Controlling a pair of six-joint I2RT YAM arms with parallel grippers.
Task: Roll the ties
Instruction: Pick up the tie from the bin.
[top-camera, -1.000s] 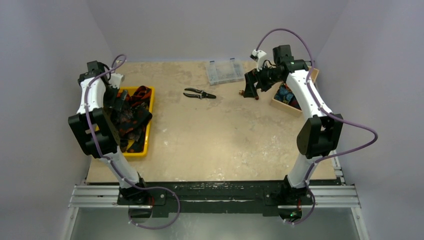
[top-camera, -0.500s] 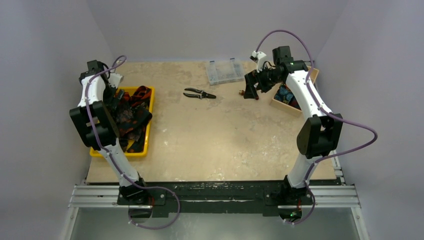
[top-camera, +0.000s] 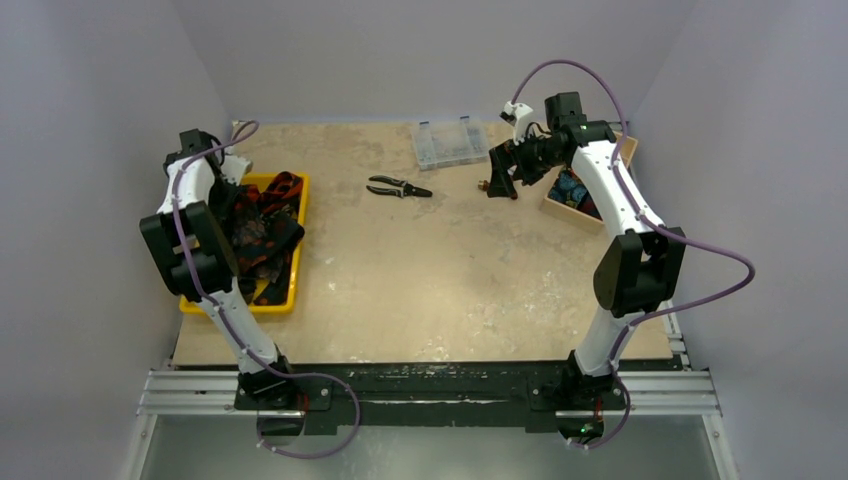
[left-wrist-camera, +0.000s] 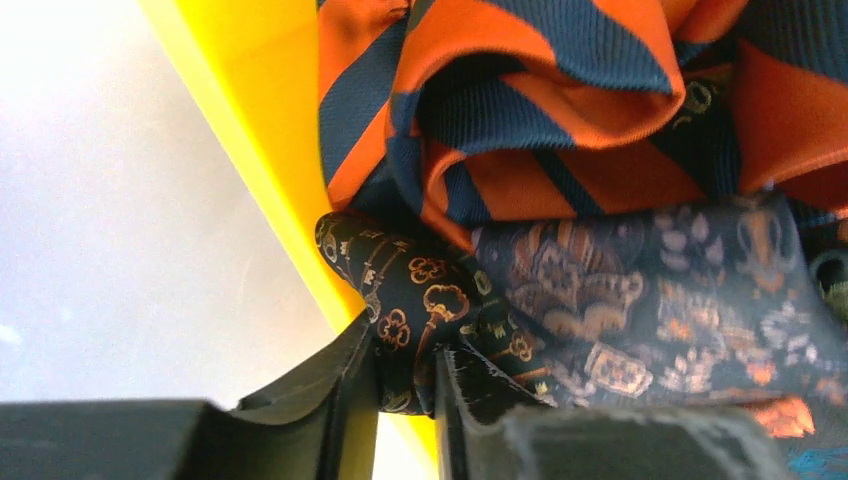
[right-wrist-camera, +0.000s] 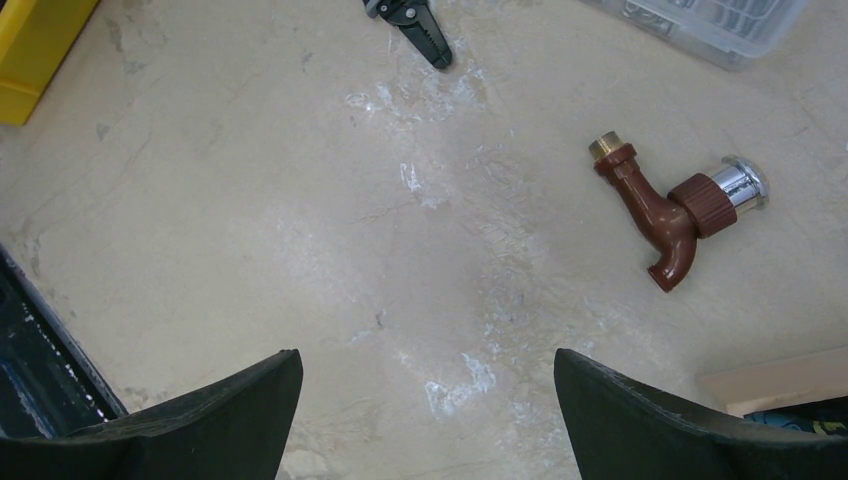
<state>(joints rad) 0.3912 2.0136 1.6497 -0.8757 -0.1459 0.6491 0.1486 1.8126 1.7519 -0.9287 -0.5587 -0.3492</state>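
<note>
Several ties (top-camera: 265, 225) lie heaped in a yellow bin (top-camera: 302, 235) at the table's left. My left gripper (top-camera: 233, 200) reaches down into the bin, mostly hidden under its own arm. In the left wrist view that gripper (left-wrist-camera: 408, 385) is shut on a fold of a black tie with gold keys (left-wrist-camera: 420, 300), close to the bin's yellow wall (left-wrist-camera: 260, 150). An orange and navy striped tie (left-wrist-camera: 540, 110) and a navy patterned tie (left-wrist-camera: 640, 300) lie just beyond. My right gripper (top-camera: 497, 183) (right-wrist-camera: 428, 365) hovers open over bare table at the back right, holding nothing.
Black-handled pliers (top-camera: 398, 187) (right-wrist-camera: 415, 25) lie at the back centre. A clear plastic box (top-camera: 449, 143) (right-wrist-camera: 720, 20) stands behind them. A brown tap fitting (right-wrist-camera: 670, 210) lies below the right gripper. A wooden box (top-camera: 560, 207) with blue cloth inside sits at the right edge.
The left gripper's jaws have closed from wide apart onto the key-patterned tie, and the left arm has moved slightly down. The right arm has not moved.
</note>
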